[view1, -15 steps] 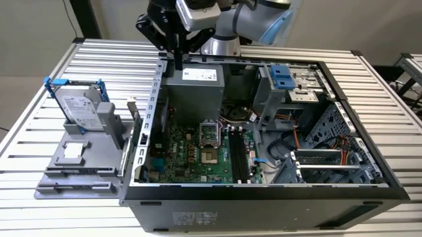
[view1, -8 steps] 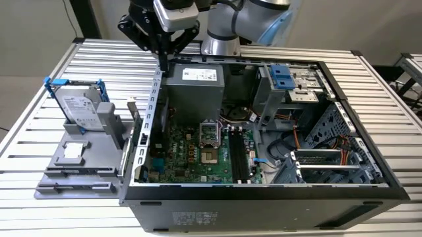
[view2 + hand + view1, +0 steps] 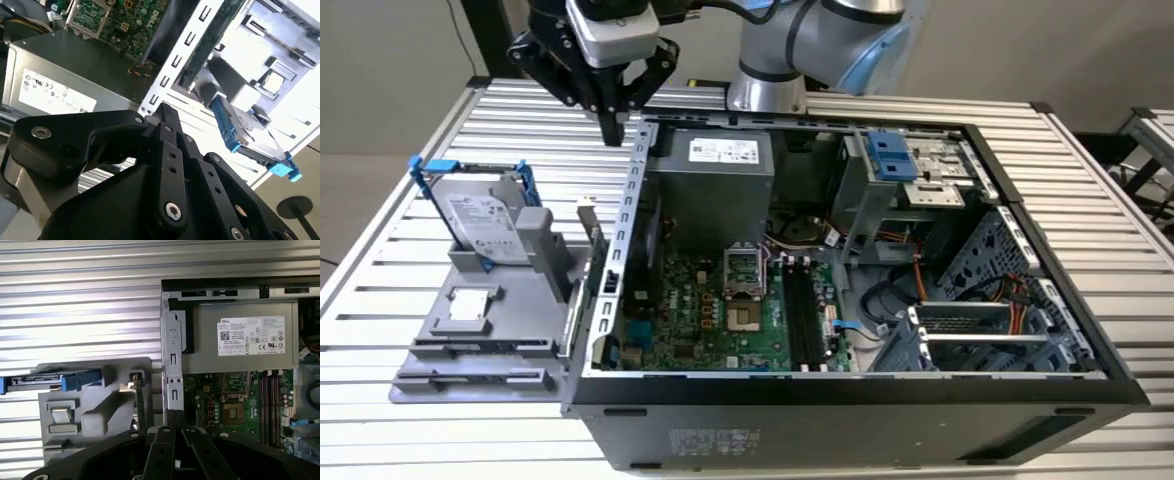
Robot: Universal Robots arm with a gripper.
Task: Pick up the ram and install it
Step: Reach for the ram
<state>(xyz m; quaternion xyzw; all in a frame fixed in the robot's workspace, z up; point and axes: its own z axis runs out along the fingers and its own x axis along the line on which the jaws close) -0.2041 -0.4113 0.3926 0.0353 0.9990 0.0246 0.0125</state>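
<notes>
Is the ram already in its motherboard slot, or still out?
Out: the ram stands on edge in the gray holder outside the case.

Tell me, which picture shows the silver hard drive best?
The exterior view: the hard drive stands upright in its blue frame, its labelled silver face toward the camera. In the first wrist view the hard drive is seen edge-on, a thin strip. In the second wrist view it lies slanted, side-on, in bright glare.

White printed labels on PSU (image 3: 205,347) & HDD (image 3: 487,225), small txt not legible
</notes>
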